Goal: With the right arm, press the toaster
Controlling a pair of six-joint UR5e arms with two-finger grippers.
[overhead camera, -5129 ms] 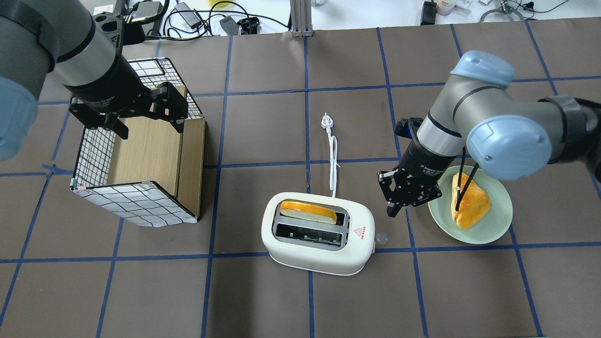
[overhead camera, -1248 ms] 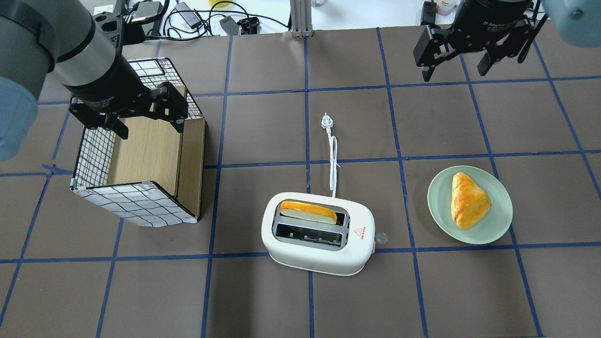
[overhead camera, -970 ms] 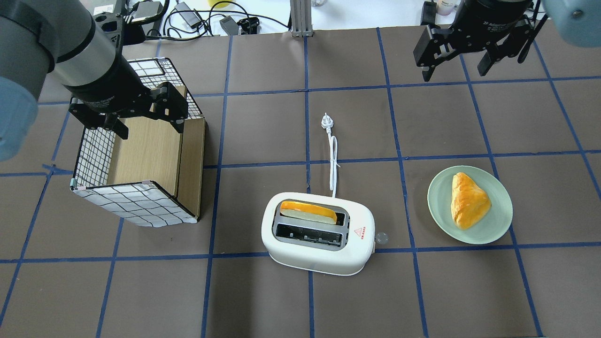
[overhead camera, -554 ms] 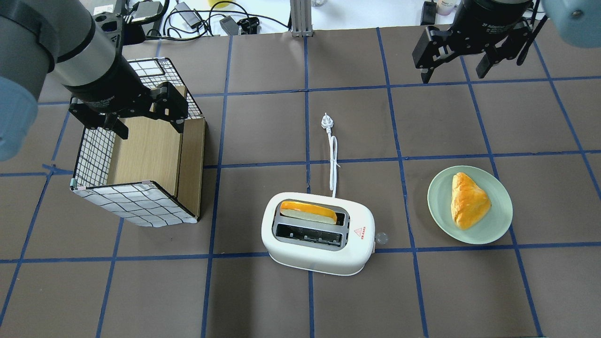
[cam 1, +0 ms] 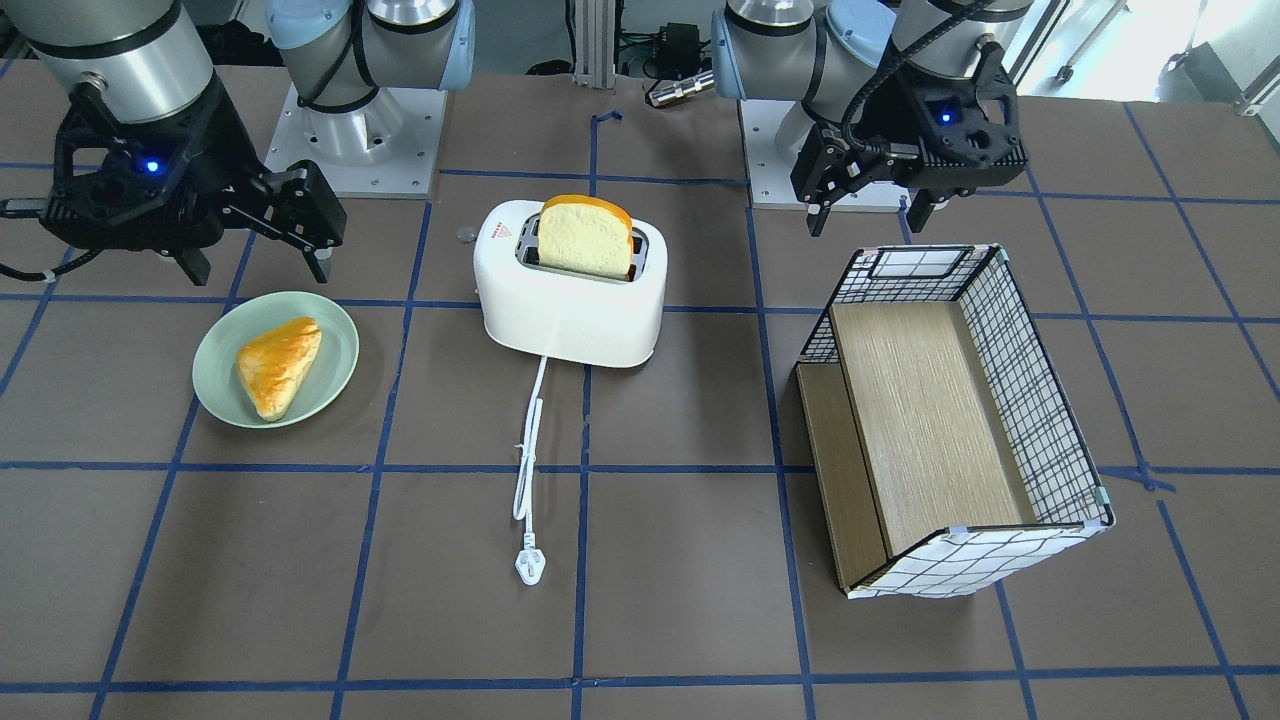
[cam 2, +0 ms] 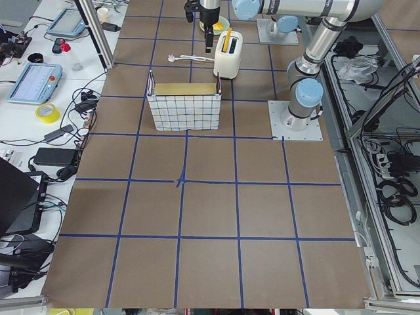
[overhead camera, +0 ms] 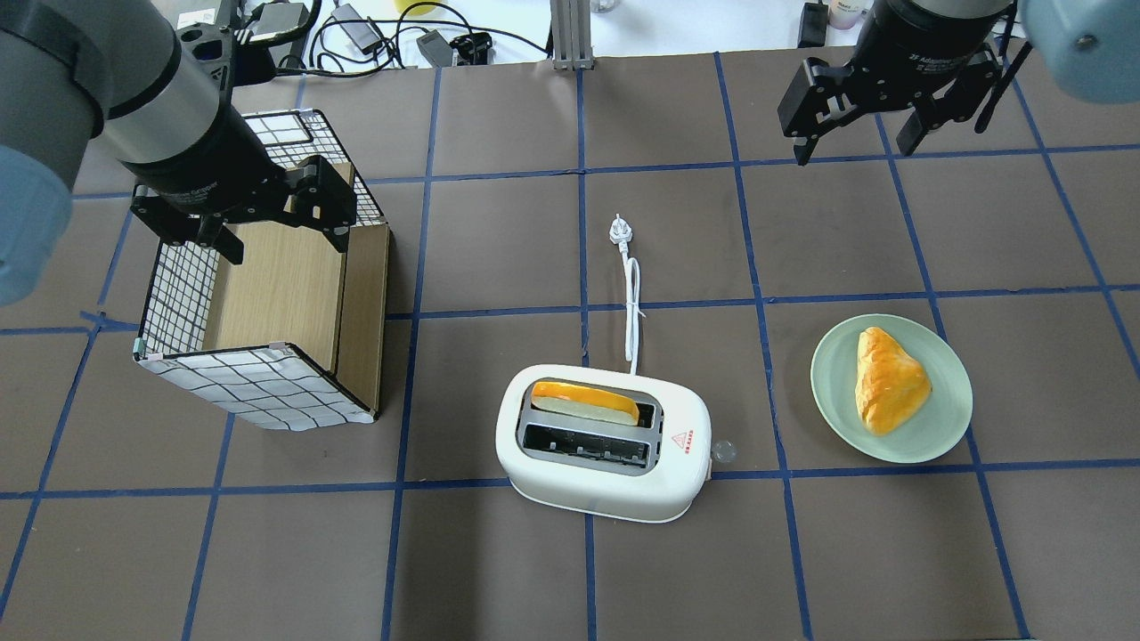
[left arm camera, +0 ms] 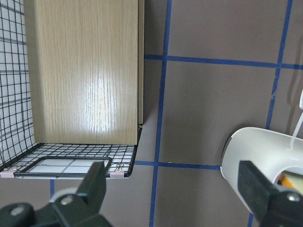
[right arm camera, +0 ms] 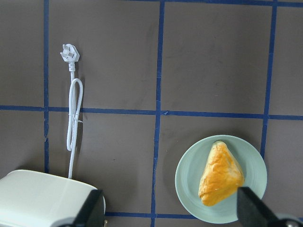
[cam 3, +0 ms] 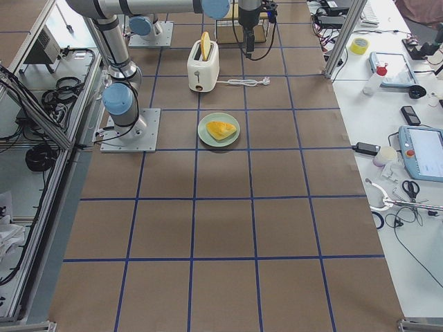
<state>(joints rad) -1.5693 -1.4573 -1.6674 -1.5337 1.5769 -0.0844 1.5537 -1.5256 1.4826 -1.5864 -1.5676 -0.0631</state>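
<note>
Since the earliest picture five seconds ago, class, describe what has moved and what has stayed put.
The right arm has moved from well above the table beside the toaster, near the plate, to higher up, jaws open, holding nothing. Toaster, bread slice, plate, box and left arm are unchanged.

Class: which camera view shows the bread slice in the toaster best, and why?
Exterior front-facing: the bread slice shows its broad face above the toaster. Overhead shows only its top edge, side views a tiny slice, left wrist a sliver, right wrist none.
</note>
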